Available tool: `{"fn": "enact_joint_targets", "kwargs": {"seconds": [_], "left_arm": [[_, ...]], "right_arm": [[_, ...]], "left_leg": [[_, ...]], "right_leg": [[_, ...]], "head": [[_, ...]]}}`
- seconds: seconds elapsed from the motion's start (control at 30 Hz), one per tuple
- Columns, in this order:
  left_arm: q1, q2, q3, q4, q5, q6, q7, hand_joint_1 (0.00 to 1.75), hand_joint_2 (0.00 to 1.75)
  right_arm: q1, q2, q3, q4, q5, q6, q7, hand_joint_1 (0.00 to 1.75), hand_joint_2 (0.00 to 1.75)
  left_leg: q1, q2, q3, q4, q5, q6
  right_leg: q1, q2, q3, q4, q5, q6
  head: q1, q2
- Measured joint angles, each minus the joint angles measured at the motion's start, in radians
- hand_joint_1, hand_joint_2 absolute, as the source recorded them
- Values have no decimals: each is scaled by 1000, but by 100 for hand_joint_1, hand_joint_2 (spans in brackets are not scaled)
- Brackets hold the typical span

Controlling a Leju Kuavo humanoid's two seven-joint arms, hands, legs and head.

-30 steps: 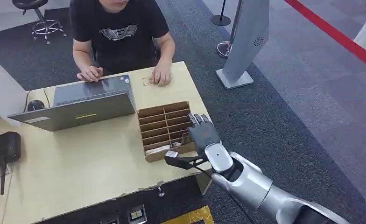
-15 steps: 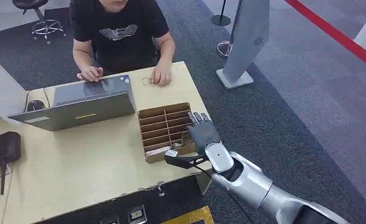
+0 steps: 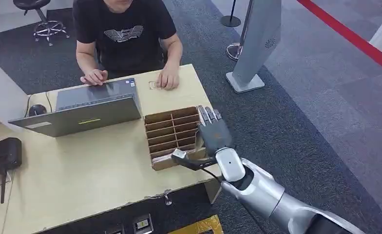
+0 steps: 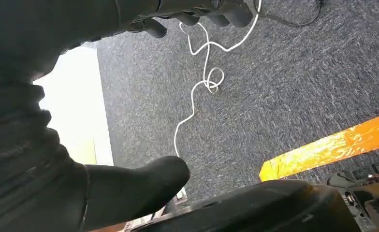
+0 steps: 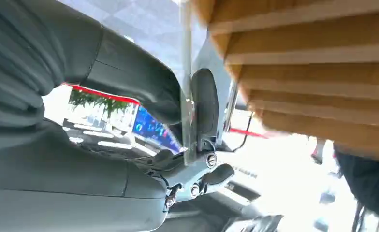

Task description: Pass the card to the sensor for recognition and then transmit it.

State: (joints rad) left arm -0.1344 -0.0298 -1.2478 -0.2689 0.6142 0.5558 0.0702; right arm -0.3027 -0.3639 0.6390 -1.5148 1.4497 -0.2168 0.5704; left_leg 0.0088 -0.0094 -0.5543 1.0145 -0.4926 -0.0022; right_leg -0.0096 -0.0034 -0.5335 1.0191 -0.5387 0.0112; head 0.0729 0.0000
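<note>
Over the box's (image 3: 172,136) near right corner the right hand (image 3: 214,135) pinches a thin card (image 5: 186,82) edge-on between thumb and finger, just outside the slots. Beyond the box, a laptop (image 3: 89,107) and a seated person (image 3: 125,36). Away from the box, the left hand (image 4: 129,183) hangs over carpet, fingers loosely apart, holding nothing.

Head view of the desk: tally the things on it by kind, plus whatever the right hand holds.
laptop: 1
slotted wooden box: 1
black device: 1
mouse: 1
small flat item by the person's hand: 1
card, pinched in the right hand: 1
Total: 6
</note>
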Motion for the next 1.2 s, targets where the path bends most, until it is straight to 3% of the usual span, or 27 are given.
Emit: {"fn": "enact_joint_targets", "kwargs": {"seconds": [0.13, 0.57, 0.73, 0.87, 1.2], "left_arm": [[0, 0, 0, 0, 2, 0, 0, 0, 175], [-1, -5, 0, 0, 2, -1, 4, 0, 175], [-3, -5, 0, 0, -9, -10, 11, 0, 175], [-11, -7, 0, 0, -29, -11, 11, 0, 175], [-42, -16, -1, 0, -62, -36, 31, 0, 175]], "right_arm": [[0, 1, -18, 0, 47, -70, 31, 175, 175], [11, 3, -50, 0, 103, -133, 64, 175, 175], [2, 11, -59, 0, 121, -205, 73, 175, 175], [-51, 29, -59, 0, 121, -266, 68, 175, 175], [-227, 95, -52, 30, 68, -280, 41, 175, 175]], "left_leg": [[0, 0, 0, 0, 0, 0], [0, 0, 0, 0, 0, 0], [0, 0, 0, 0, 0, 0], [0, 0, 0, 0, 0, 0], [0, 0, 0, 0, 1, 0]], "right_leg": [[0, 0, 0, 0, 0, 0], [0, 0, 0, 0, 0, 0], [0, 0, 0, 0, 0, 0], [0, 0, 0, 0, 0, 0], [0, 0, 1, 1, 1, 1]], "head": [[0, 0], [0, 0], [0, 0], [0, 0], [0, 0]]}}
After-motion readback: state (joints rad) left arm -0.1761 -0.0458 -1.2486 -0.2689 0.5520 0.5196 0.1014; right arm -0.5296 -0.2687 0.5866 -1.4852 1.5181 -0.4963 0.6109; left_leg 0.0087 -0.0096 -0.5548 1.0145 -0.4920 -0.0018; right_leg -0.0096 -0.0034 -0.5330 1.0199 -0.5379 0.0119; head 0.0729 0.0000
